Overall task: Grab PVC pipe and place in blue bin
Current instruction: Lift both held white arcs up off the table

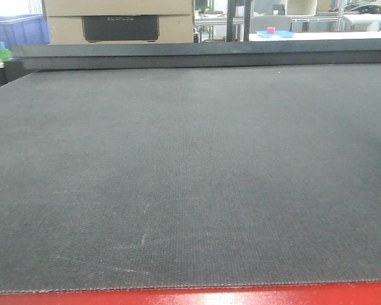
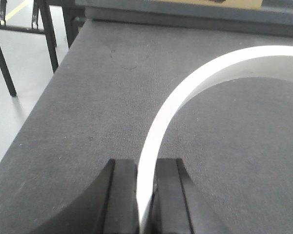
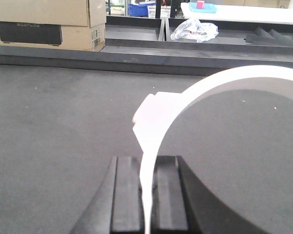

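Note:
No PVC pipe shows in any view, and a blue bin shows only far back. The exterior view holds only the bare dark grey table mat (image 1: 190, 178), with neither arm in it. In the left wrist view my left gripper (image 2: 146, 195) hangs low over the mat near the table's left edge. Its two black fingers (image 2: 122, 195) stand close together against a thin white curved band (image 2: 185, 87) that arcs up and to the right. My right gripper (image 3: 147, 195) looks the same, its fingers pressed to a white band (image 3: 210, 83) carrying a small white block (image 3: 154, 109).
Cardboard boxes (image 1: 117, 19) stand behind the table's raised back rail (image 1: 197, 54). A blue crate (image 1: 16, 28) sits far back left, off the table. The left table edge drops to the floor by black frame legs (image 2: 2, 58). A red strip (image 1: 190, 297) marks the near edge.

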Controlling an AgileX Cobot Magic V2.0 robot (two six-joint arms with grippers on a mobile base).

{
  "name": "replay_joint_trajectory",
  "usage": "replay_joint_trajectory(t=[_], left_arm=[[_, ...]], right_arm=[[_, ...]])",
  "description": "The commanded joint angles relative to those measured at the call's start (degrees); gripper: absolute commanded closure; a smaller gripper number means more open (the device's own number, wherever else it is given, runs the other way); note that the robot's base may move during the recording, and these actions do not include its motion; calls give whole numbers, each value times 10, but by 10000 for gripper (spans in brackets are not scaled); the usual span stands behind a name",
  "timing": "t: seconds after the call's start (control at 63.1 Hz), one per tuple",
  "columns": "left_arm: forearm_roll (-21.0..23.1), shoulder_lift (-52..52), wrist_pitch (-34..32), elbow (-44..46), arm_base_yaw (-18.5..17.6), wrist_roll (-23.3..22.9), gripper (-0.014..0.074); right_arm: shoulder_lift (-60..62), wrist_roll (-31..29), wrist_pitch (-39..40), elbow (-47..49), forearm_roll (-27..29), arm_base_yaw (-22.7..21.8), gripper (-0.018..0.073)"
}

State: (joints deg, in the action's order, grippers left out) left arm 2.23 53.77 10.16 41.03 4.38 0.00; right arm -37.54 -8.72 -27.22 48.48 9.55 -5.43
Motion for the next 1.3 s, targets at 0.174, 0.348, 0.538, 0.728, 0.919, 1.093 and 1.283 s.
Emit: replay_joint_trajectory(t=[0.174,0.348,0.538,0.728,0.919,1.093,1.283], left_arm=[[-15,-159,-6,-77,-1,0,707],[-14,-259,5,-128,-1,0,707],[-14,-337,28,-175,-1,0,707],[-14,-397,40,-185,-1,0,707],[-14,-419,53,-185,-1,0,707],[-14,-419,53,-185,-1,0,707],[-17,-419,52,-185,-1,0,707]], right_arm=[[80,-4,35,-86,-6,-1,727],[147,-4,51,-116,-6,-1,727],[190,-9,20,-119,-14,-1,727],[200,-9,-5,-119,-14,-1,727],[203,-9,-2,-119,-14,-1,727],[204,-9,7,-119,-14,-1,727],[204,-9,7,-119,-14,-1,727]])
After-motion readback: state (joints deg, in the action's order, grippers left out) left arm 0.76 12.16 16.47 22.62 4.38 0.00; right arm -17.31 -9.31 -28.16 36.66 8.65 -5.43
